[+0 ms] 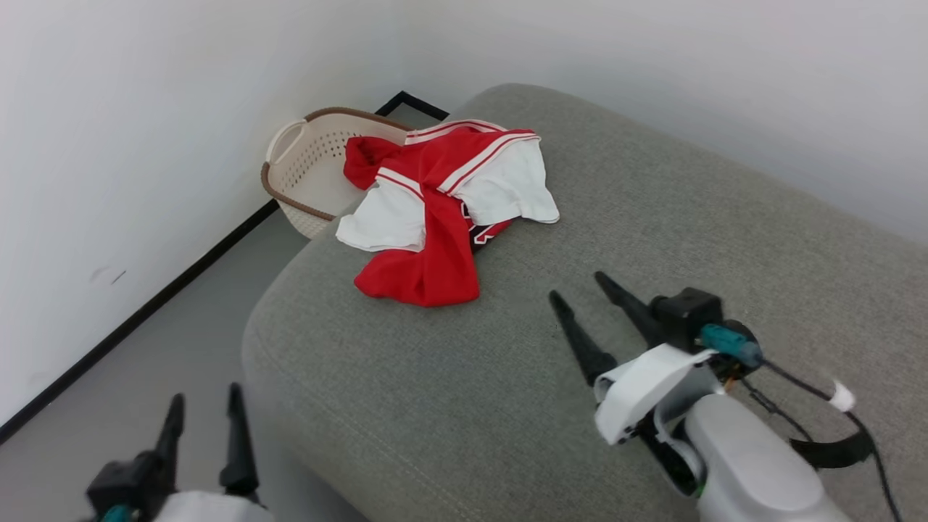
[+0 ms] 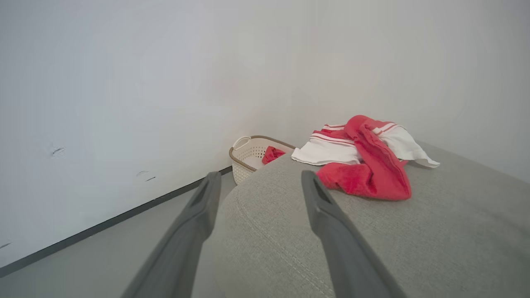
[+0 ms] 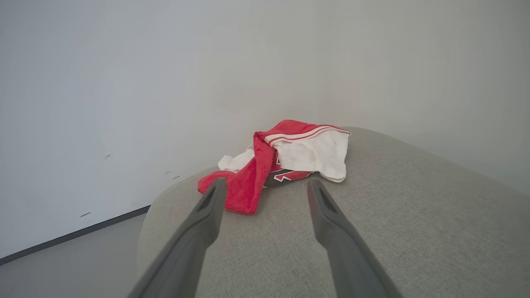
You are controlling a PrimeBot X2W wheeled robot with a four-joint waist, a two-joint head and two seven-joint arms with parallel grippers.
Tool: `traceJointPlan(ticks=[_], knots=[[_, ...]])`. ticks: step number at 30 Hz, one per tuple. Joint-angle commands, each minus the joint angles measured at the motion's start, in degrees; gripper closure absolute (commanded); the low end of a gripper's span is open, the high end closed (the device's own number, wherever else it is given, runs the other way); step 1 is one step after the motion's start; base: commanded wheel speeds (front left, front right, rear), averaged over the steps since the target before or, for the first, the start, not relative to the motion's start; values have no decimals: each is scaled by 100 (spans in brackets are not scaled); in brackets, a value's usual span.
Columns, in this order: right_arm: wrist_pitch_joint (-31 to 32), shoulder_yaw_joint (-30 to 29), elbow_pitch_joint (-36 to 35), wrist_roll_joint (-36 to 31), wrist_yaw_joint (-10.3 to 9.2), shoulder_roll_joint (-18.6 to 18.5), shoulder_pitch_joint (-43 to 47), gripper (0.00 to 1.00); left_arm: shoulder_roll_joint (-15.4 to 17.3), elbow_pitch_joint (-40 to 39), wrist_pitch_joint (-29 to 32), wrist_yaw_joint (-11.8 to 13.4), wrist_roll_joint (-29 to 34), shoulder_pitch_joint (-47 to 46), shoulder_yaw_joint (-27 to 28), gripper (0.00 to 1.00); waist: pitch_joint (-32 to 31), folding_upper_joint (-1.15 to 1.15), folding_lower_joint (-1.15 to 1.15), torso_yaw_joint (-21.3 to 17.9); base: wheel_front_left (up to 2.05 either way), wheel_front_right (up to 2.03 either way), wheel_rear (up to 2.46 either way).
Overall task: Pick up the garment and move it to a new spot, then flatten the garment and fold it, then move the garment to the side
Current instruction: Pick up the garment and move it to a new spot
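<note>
The garment (image 1: pixel 435 239), a red jersey with white sleeves and striped trim, lies crumpled near the far left corner of a grey cushioned surface (image 1: pixel 652 239). One red end hangs into a basket. It also appears as a heap, the garment (image 2: pixel 364 165) in the left wrist view and the garment (image 3: pixel 285 165) in the right wrist view, with black lettering peeking out. My right gripper (image 1: pixel 578 285) hovers open over the cushion, short of the jersey and to its right. My left gripper (image 1: pixel 206 398) is open at the lower left, above the floor beside the cushion's edge. Both hold nothing.
A cream perforated laundry basket (image 1: pixel 304 167) with a brown rim stands on the floor in the corner, against the cushion's far left end. White walls (image 1: pixel 109 145) close the left and back sides. Grey floor (image 1: pixel 145 362) runs along the cushion's left.
</note>
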Motion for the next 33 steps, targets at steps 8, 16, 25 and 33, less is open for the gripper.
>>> traceJointPlan(ticks=[8, 16, 25, 33], knots=[[-34, -776, -521, -343, 1, -355, 460, 0, 662, 825, 197, -552, 139, -1735, -596, 0, 405, 0, 0, -593, 0, 0, 0], [155, -1010, -1089, -741, 0, -631, 133, 0, 1488, 2462, 229, -664, -105, -4357, -804, 0, 1659, 0, 0, -1850, 0, 0, 0], [181, -1150, -1588, -837, 0, -569, -112, 0, 2393, 4158, 1638, -664, -1803, -6235, -1602, 0, 2542, 0, 0, -2799, 0, 0, 0], [249, -1144, -1851, -829, 0, -615, -244, 0, 2759, 4439, 4133, -666, -3418, -6559, -2207, 0, 2894, 0, 0, -3051, 0, 0, 0]])
